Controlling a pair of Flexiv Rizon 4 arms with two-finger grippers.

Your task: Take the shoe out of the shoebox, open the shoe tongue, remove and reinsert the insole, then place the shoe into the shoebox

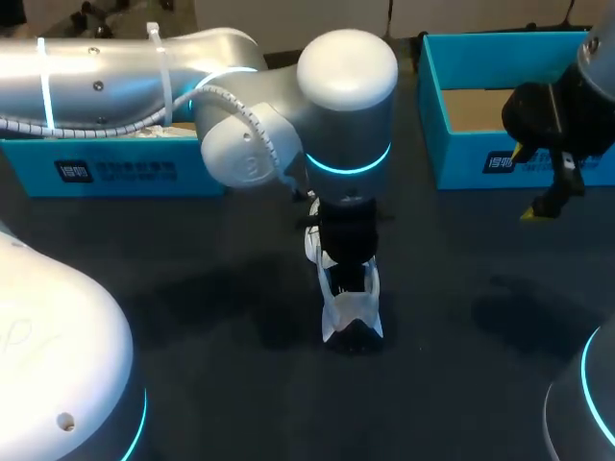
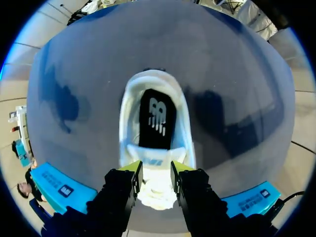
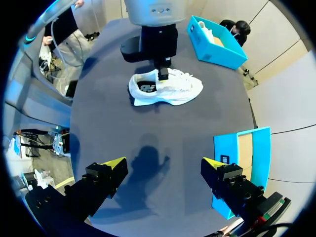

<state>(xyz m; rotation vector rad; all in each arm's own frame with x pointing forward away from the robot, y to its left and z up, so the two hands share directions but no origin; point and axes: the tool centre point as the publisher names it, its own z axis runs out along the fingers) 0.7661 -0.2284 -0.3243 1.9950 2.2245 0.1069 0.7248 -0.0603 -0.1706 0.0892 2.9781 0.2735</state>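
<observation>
So the shoe point(image 1: 351, 307) is out on the table point(image 1: 192, 288), sitting upright on its sole pretty much dead center, between the 2 blue boxes and well apart from both. The left arm comes in from the side and reaches to the middle, pointing straight down over the shoe. From its wrist cam, the left claw point(image 2: 155, 170) has its 2 yellow tips close together with the white tongue point(image 2: 155, 190) pinched between them, so it's gripping the tongue and not much else. Just past the fingers you can look right down into the shoe, and the black insole point(image 2: 157, 118) is lying flat inside, white upper all around it. The heel end points toward the robot's side in the head view, with the claw over the other end of the opening. The right claw point(image 3: 163, 165) is a different story: spread wide, nothing between the fingers, hanging over bare table well away from the shoe. In the head view it sits just in front of the right box point(image 1: 461, 163), which is open with plain brown cardboard showing inside. The left box point(image 1: 115, 171) is mostly hidden behind the left arm; the right wrist cam shows something white in it, can't tell what.
</observation>
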